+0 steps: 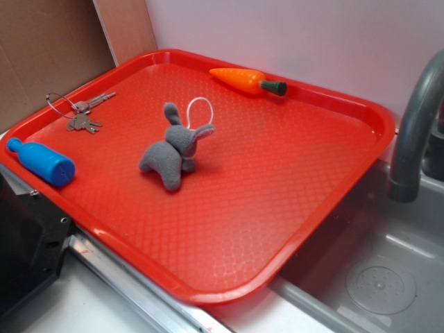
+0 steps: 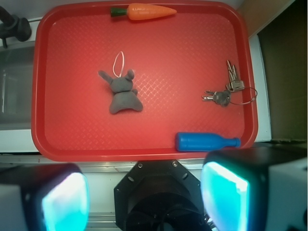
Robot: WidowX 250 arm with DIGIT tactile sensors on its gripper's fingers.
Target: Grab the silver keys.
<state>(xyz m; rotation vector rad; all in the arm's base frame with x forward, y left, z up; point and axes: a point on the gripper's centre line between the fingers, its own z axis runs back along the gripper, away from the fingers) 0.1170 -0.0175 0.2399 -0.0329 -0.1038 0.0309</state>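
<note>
Only the gripper (image 2: 144, 192) shows in the wrist view, as two blurred finger pads (image 2: 65, 202) at the lower corners, both cut off by the frame edge; the exterior view does not show the arm at all. The pads stand far apart with nothing between them, so the jaws are wide and hold nothing. The gripper hangs high, looking straight down, off the near edge of the red tray (image 2: 48, 144).

Nearest ahead of it, slightly toward the right pad, a blue bottle (image 2: 206, 141) lies on its side along the tray's near rim. Just beyond that, still on the right, the silver keys (image 2: 227, 89) lie flat on the tray floor, well apart from the gripper; their thin wire ring reaches the tray's right rim and is hard to trace. Ahead to the left sits a grey plush rabbit (image 2: 122, 91) with a white loop. Farthest off, an orange toy carrot (image 2: 144, 11) lies by the far rim. A grey faucet (image 1: 416, 132) is cut off by the exterior frame.
</note>
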